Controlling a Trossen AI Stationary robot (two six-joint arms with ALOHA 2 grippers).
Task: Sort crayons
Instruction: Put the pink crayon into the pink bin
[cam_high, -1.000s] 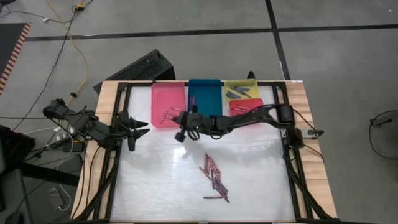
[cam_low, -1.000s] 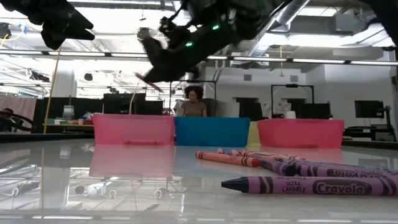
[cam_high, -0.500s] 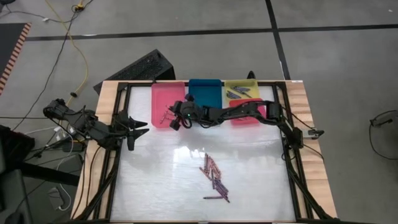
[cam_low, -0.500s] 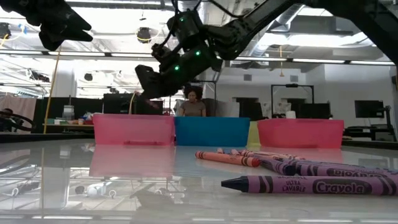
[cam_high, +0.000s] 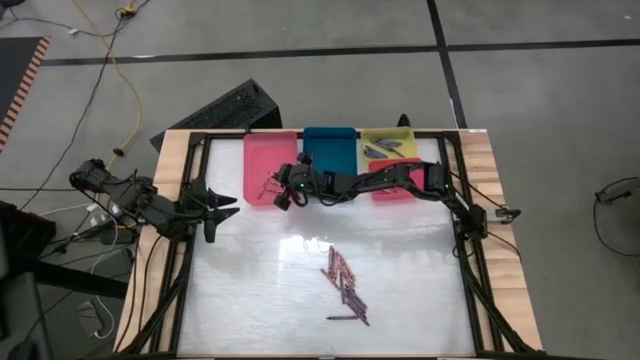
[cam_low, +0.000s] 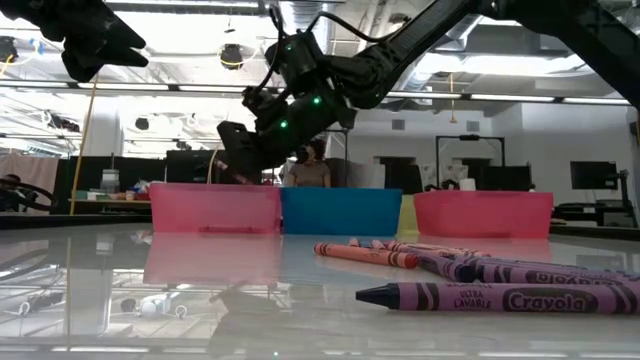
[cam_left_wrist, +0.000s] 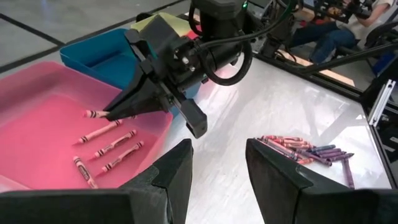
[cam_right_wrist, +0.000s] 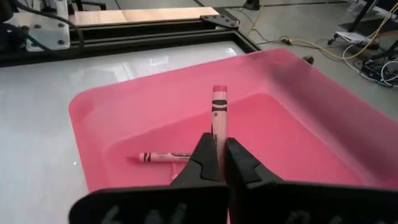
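- Four trays stand along the far edge of the table (cam_high: 250, 290): a pink tray (cam_high: 262, 160) nearest the far left corner, a teal tray (cam_high: 330, 150) beside it, then a yellow tray (cam_high: 388, 140) with a red tray (cam_high: 385, 168) just in front of it.
- The right gripper (cam_right_wrist: 217, 163) reaches over the pink tray's near right part, its fingers clenched on one pink crayon (cam_right_wrist: 219, 118) that sticks out past the tips above the tray floor.
- In the left wrist view four more crayons (cam_left_wrist: 109, 144) lie loose on the pink tray's floor, near each other, with the held one's tip close by.
- The yellow tray holds a few grey crayons (cam_high: 380, 150); I cannot count them.
- What lies in the teal and red trays cannot be made out.
- A loose pile (cam_high: 345, 282) of red, pink and purple crayons lies on the table right of its middle, toward the near edge; the sticks overlap, so no exact count, but roughly a dozen show.
- One dark crayon (cam_high: 340, 318) lies a little apart, nearer the near edge.
- In the low view a purple crayon (cam_low: 490, 298) lies closest to the camera, a red one (cam_low: 365, 254) behind it.
- The left gripper (cam_high: 212, 205) hovers by the table's left edge, well apart from trays and pile, fingers parted and grasping nothing.
- A person (cam_low: 312, 165) sits in the room beyond the far edge.
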